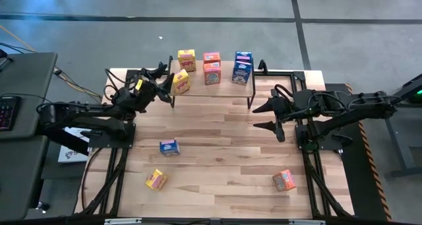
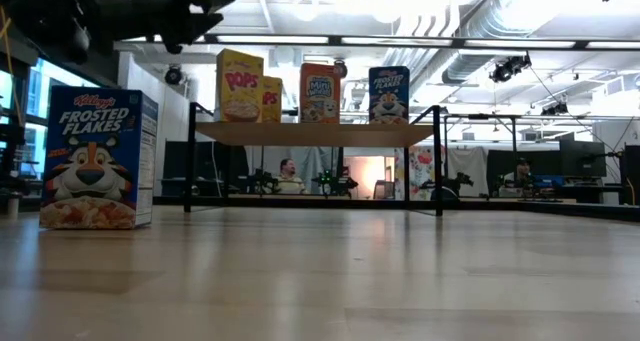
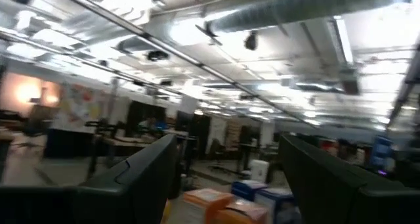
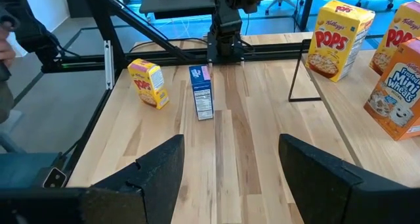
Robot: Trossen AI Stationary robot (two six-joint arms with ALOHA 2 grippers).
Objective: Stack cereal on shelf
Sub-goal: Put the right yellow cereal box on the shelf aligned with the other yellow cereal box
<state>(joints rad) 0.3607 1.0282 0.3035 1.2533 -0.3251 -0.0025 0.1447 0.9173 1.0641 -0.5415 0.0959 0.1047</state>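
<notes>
1. The left pincer [image 1: 160,76] hovers at the shelf's [image 1: 227,88] left end, fingers spread, holding nothing; a yellow Pops box [image 1: 181,82] stands at its 3 o'clock, just beside it.
2. The right pincer [image 1: 264,117] gapes empty off the shelf's right end.
3. On the counter [image 1: 224,159], a blue Frosted Flakes box [image 1: 169,147] lies at the left pincer's 6 o'clock, well apart.

The tabletop [image 1: 217,152] is butcher-block wood in light strips, smooth, with a soft sheen in the low view. The shelf [image 1: 217,88] has a pale wood top on thin black metal legs, which look matt. The cereal boxes, such as the Frosted Flakes box [image 2: 95,159] and the Pops box [image 4: 340,31], are printed cardboard with a slightly glossy face. The right gripper [image 4: 230,168] has dark matt fingers, probably plastic
</notes>
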